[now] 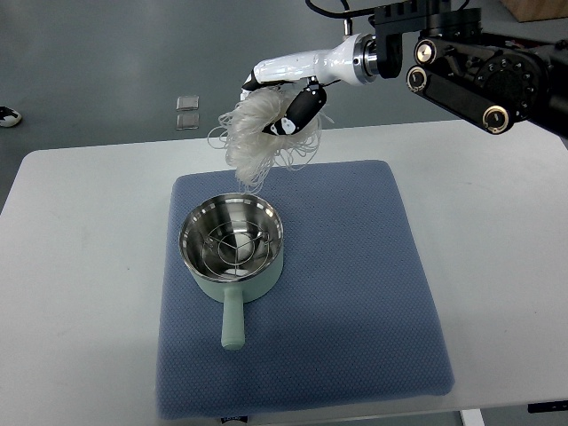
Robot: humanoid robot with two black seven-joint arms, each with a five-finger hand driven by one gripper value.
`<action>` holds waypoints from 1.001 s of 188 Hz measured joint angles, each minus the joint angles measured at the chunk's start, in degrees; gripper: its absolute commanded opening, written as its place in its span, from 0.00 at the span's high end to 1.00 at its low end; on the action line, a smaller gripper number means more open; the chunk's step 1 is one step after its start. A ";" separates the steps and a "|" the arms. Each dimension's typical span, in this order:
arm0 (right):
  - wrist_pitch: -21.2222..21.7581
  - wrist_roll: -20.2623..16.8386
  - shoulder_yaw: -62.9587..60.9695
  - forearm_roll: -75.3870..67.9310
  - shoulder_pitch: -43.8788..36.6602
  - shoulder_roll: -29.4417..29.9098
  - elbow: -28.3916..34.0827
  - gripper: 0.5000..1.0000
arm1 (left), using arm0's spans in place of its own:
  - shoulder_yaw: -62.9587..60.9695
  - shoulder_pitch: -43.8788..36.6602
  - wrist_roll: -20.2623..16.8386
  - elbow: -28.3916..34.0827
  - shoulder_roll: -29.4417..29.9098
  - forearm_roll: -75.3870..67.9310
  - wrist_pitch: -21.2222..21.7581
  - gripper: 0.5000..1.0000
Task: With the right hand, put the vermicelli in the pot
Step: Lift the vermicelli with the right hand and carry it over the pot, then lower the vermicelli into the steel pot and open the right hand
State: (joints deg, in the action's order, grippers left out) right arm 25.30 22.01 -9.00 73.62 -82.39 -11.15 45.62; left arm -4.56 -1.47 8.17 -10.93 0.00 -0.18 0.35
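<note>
My right hand [282, 105], white with black fingers, comes in from the upper right and is shut on a bundle of pale, translucent vermicelli [256, 142]. The strands hang down in loops, their lowest ends just above the far rim of the pot. The pot [232, 241] is pale green outside and steel inside, with a wire rack in its bottom and a short green handle [232, 321] pointing toward me. It stands on a blue mat [355, 293]. The hand is above and behind the pot. My left arm does not show.
The blue mat lies on a white table [80, 266]. Two small clear squares [187, 111] lie on the grey floor beyond the table's far edge. The black arm joints [484, 80] fill the upper right.
</note>
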 measured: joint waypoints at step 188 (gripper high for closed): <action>-0.41 -0.58 0.34 -0.12 9.30 8.34 -1.09 0.34 | 0.01 -0.01 0.00 0.02 0.00 0.00 0.00 0.00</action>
State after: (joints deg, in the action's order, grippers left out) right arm 24.89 21.42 -8.66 73.50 -73.09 -2.81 44.53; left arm -4.56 -1.48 8.17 -10.92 0.00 -0.18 0.35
